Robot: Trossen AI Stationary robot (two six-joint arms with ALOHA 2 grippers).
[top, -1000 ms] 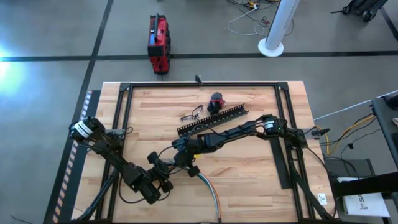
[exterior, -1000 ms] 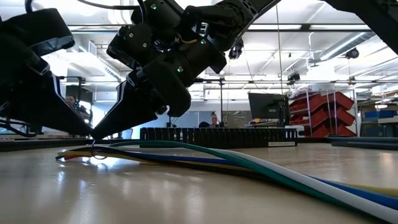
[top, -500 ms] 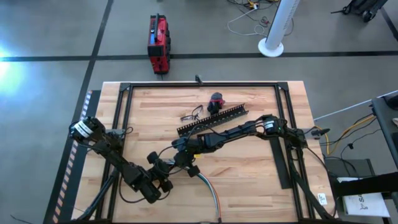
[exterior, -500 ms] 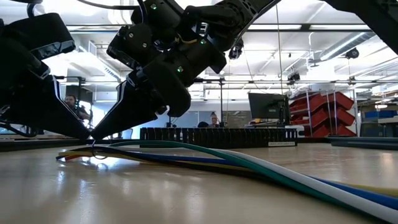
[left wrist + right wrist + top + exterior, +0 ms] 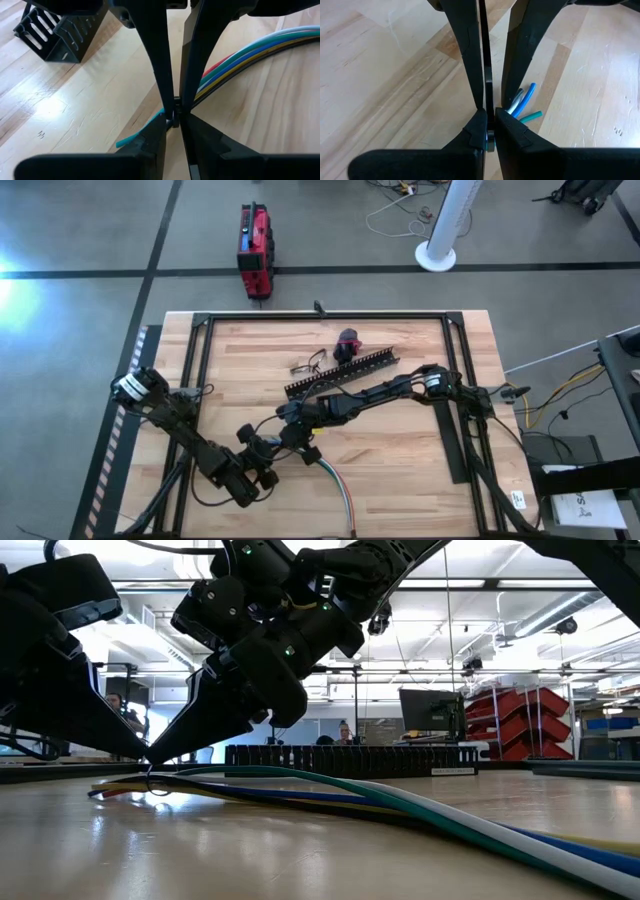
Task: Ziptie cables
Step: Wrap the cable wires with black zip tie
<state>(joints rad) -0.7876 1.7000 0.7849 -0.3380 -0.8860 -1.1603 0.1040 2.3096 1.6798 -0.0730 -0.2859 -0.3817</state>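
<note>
The cables (image 5: 340, 495), green, white, blue and yellow, lie on the wooden table and curve from its near edge to the middle (image 5: 400, 802). Their ends (image 5: 522, 105) rest on the wood. The ziptie (image 5: 485, 75) is a thin black strip, and a small loop of it (image 5: 150, 778) stands at the cables' end. My left gripper (image 5: 272, 460) and my right gripper (image 5: 290, 442) meet tip to tip there. Both slant down and both are shut on the ziptie. My left gripper pinches a small black piece of the ziptie (image 5: 172, 116) between its two fingertips, right beside the cables. It slants down from the table's left and near side. The piece sits just above the wood. My right gripper pinches the ziptie's thin strip (image 5: 486, 125) between its two fingertips, slanting down from the table's right. The strip runs straight on past the tips, between the left gripper's fingers (image 5: 470, 50). The cable ends lie just beyond the pinch.
A long black slotted duct (image 5: 340, 372) lies behind the grippers. Near it are a small dark wire tangle (image 5: 308, 365) and a red-and-black lump (image 5: 348, 342). A flat black strip (image 5: 452, 442) lies at the right. Black frame rails (image 5: 320, 316) edge the table. People sit far behind (image 5: 345, 732).
</note>
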